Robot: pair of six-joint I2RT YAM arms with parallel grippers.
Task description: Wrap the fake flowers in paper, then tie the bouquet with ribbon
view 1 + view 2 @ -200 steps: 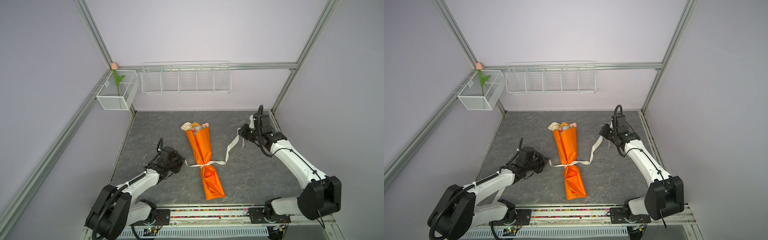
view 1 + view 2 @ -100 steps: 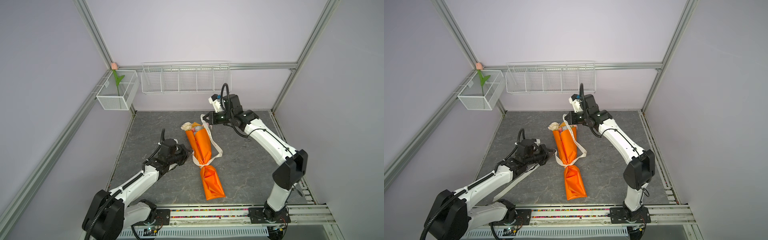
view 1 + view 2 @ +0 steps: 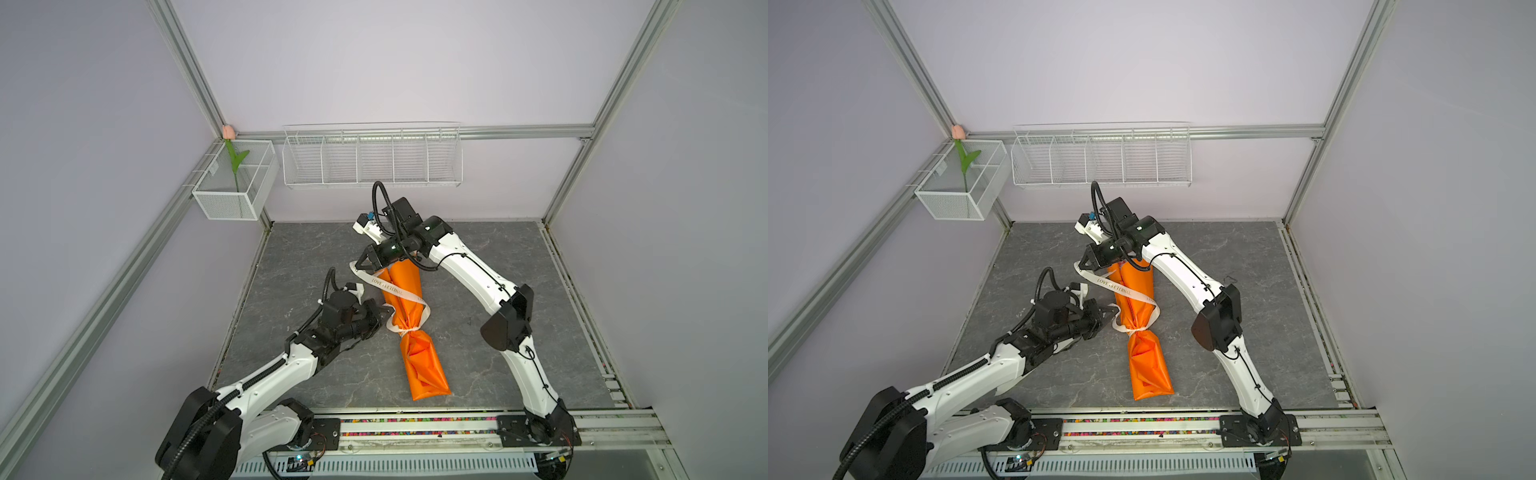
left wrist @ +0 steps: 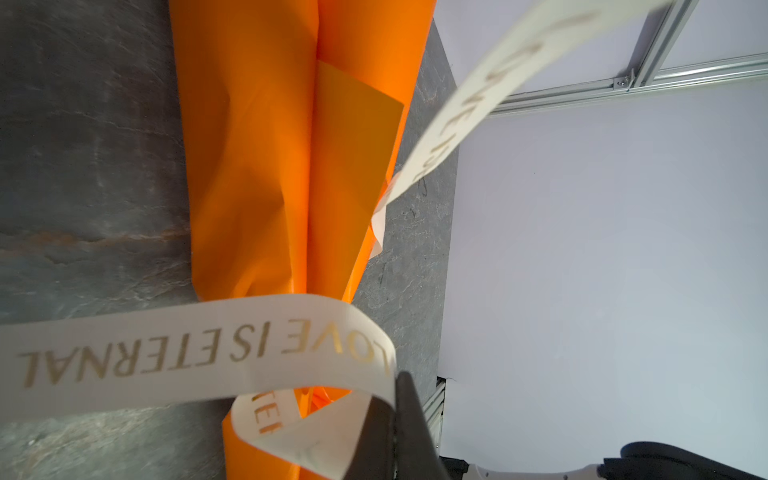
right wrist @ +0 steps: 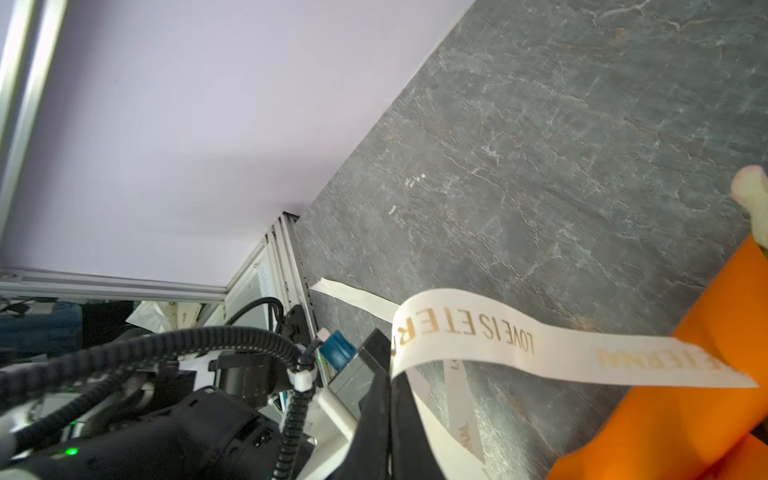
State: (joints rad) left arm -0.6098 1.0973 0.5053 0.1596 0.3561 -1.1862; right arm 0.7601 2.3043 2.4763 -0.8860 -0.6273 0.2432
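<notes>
Top views show the left gripper and right gripper each squeezed tight on the ribbon round the orange bouquet.

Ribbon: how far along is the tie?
Done: ribbon cinched once around the bouquet at its waist. In hand: left gripper and right gripper each shut on a ribbon end, the right's laid across the wrap. Remaining: second crossing and pulling tight; no bow visible.

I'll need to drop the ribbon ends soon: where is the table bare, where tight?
Bare table between the bouquet and the right arm, and the back-left corner below the mesh basket. Crowded: the bouquet's upper half, where left fingers and right fingers pinch the ribbon.
</notes>
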